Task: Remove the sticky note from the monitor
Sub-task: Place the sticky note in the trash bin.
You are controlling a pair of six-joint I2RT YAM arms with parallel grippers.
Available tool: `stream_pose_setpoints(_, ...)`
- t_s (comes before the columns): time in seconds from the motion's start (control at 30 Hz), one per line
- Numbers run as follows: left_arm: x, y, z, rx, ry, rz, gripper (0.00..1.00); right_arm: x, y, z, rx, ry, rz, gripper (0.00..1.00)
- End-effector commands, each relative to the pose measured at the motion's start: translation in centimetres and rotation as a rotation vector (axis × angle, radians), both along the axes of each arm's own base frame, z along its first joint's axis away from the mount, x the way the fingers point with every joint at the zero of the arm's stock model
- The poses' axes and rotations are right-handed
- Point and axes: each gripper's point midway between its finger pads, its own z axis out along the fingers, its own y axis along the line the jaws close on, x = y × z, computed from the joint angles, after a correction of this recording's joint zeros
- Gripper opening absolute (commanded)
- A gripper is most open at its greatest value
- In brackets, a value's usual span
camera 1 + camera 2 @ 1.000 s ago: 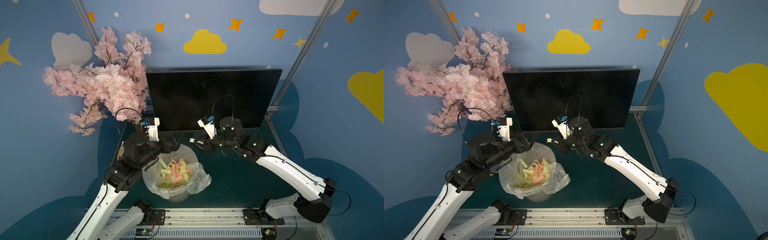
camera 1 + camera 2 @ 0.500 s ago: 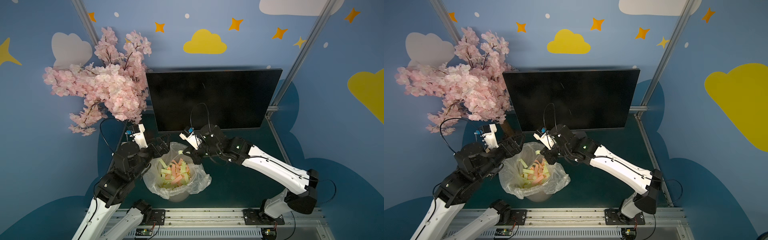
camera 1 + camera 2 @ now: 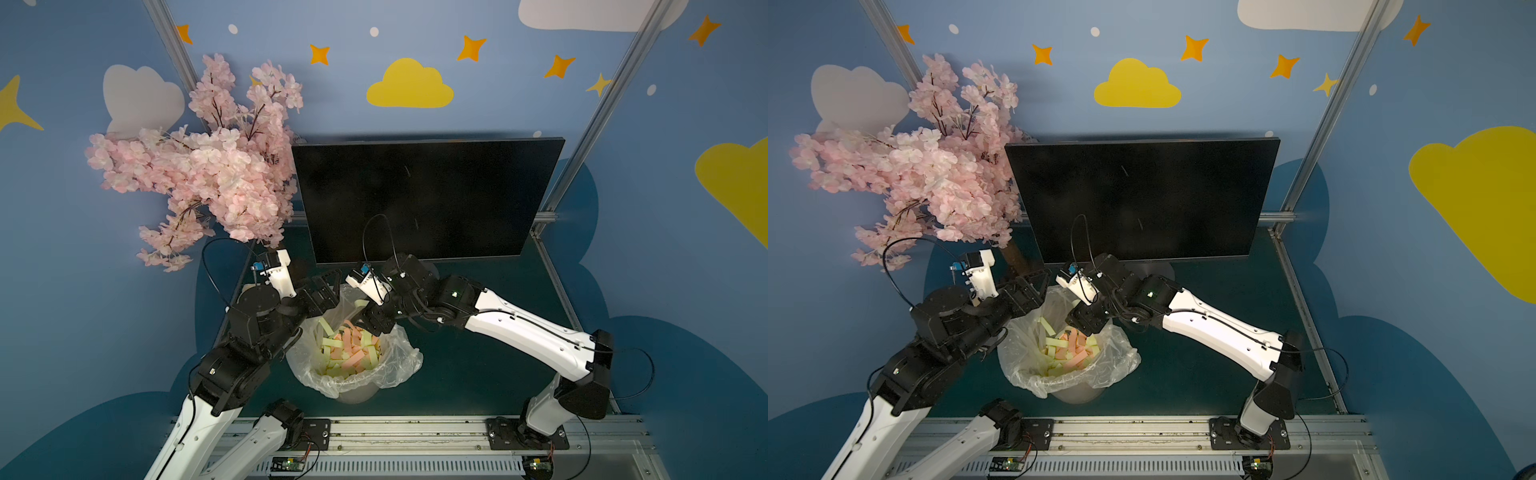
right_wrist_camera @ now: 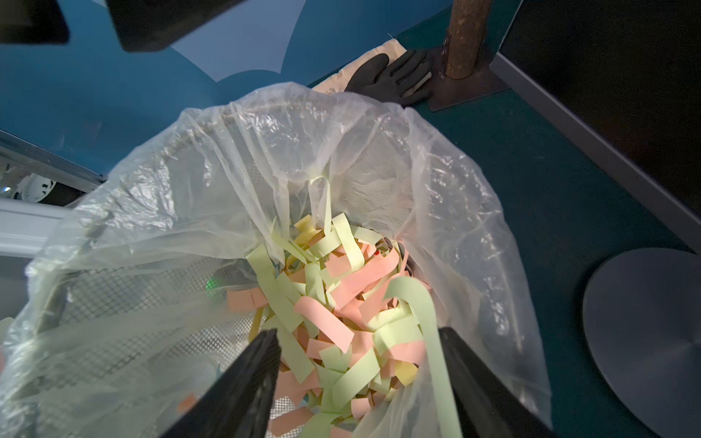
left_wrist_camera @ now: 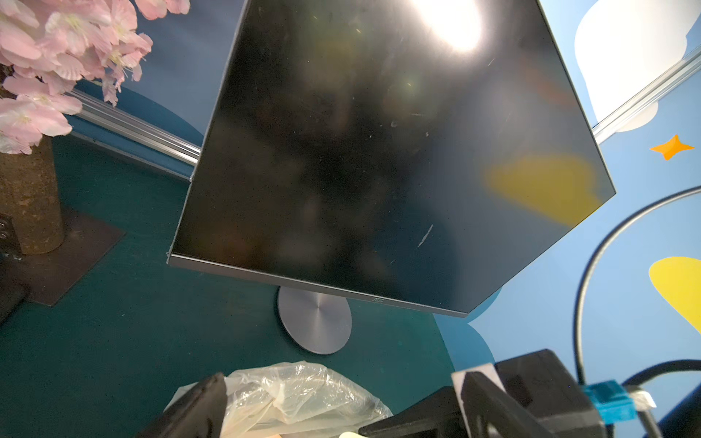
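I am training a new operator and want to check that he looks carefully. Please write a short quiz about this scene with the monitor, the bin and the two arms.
1. True or false: a sticky note is stuck on the monitor screen.
2. The bin holds: A paper strips; B bottles; C nothing.
3. Fill in: the right hand hangs over the bin with its jaws ____.
Key: 1 false; 2 A; 3 open.

The monitor (image 3: 424,199) stands at the desk's (image 3: 478,374) back edge, a blossom tree (image 3: 208,174) in its back left corner, and a bin (image 3: 359,395) holding paper strips (image 3: 349,353) near the front edge.
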Motion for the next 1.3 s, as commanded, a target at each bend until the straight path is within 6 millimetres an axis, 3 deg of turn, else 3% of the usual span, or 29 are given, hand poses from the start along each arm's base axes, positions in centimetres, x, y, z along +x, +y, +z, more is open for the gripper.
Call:
stream_pose_setpoints(0.0, -0.1, 0.0, -0.1, -0.008, -0.004, -0.001, 1.0, -0.1, 0.0, 1.7, 0.022, -0.036, 0.002, 0.75)
stream_pose_setpoints(0.2, 0.0, 0.0, -0.1, -0.012, -0.005, -0.003, 1.0, 0.6, -0.6, 2.0, 0.012, -0.078, -0.028, 0.82)
stream_pose_setpoints(0.53, 0.0, -0.2, -0.1, -0.017, -0.006, -0.009, 1.0, 1.3, -1.7, -1.5, -0.081, -0.087, -0.064, 0.84)
stream_pose_setpoints(0.7, 0.0, -0.3, 0.0, -0.019, -0.009, -0.012, 1.0, 1.4, -2.1, -2.2, -0.101, -0.092, -0.075, 0.84)
stream_pose_setpoints(1.03, 0.1, -0.3, 0.0, -0.02, -0.007, -0.011, 1.0, 1.0, -2.4, 1.2, -0.03, -0.128, -0.065, 0.85)
stream_pose_setpoints(1.27, 0.2, -1.0, -0.9, -0.015, 0.015, -0.046, 1.0, -0.4, -2.5, 3.1, 0.052, -0.101, -0.003, 0.87)
